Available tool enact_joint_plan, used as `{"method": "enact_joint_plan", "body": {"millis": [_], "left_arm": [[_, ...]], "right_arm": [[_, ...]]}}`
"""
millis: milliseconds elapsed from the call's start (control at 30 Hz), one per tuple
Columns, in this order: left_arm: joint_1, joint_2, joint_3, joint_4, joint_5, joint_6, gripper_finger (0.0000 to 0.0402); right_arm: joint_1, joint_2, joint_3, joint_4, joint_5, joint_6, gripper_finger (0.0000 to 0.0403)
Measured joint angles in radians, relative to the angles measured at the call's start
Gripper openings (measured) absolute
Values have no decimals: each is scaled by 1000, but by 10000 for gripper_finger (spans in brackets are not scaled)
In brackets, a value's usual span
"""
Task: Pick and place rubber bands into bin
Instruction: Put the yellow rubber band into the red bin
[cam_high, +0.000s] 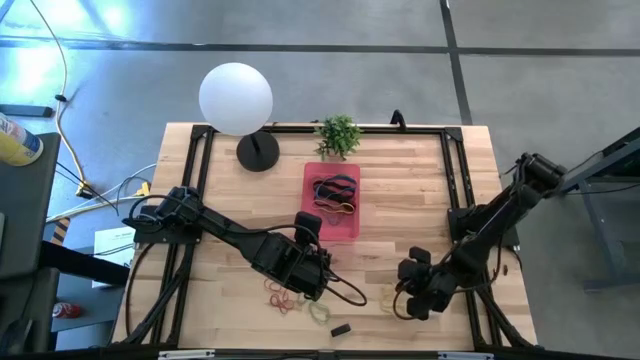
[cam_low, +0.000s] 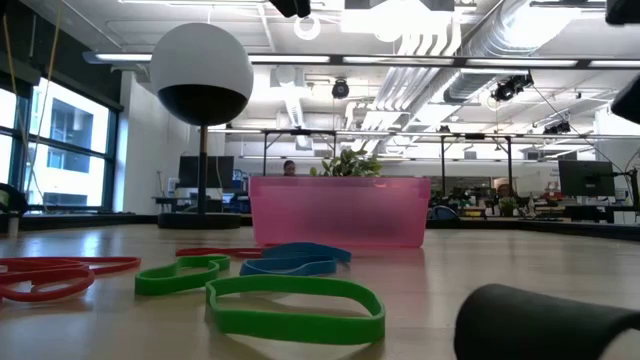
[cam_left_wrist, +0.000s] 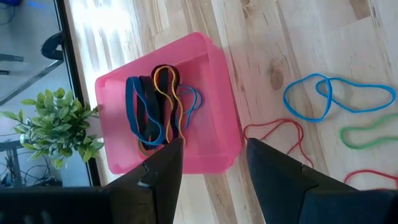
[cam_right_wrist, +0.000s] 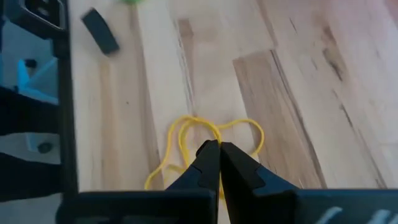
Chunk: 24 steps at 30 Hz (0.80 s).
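Observation:
The pink bin (cam_high: 309, 196) stands mid-table with several rubber bands in it; it also shows in the low view (cam_low: 340, 212) and the left wrist view (cam_left_wrist: 109, 118). Loose bands (cam_high: 283, 295) lie near the near edge: blue (cam_left_wrist: 323, 93), red (cam_left_wrist: 273, 127), green (cam_low: 295, 305). My left gripper (cam_high: 308, 228) (cam_left_wrist: 214, 165) hovers open and empty by the bin's near left corner. My right gripper (cam_high: 405, 298) (cam_right_wrist: 217, 148) is low over the table, right of the loose bands, shut above a yellow rubber band (cam_right_wrist: 239, 127). My right gripper has nothing between its two fingertips, slanting down at the yellow rubber band from above. The whole band lies slack on the wooden table below the fingertips.
A globe lamp (cam_high: 236, 98) and a small potted plant (cam_high: 338, 134) stand at the far edge behind the bin. A small black block (cam_high: 340, 328) (cam_right_wrist: 99, 30) lies near the near edge. A black frame (cam_high: 196, 170) runs along the table's sides. Bare wood lies right of the bin.

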Motion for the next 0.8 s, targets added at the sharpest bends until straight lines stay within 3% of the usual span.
{"method": "enact_joint_plan", "body": {"millis": [467, 800], "left_arm": [[1, 0, 0, 31, -11, -1, 166], [1, 0, 0, 53, -11, -8, 166]], "right_arm": [[-14, -140, 1, 0, 243, -82, 0], [-180, -218, 2, 100, 314, -387, 0]]}}
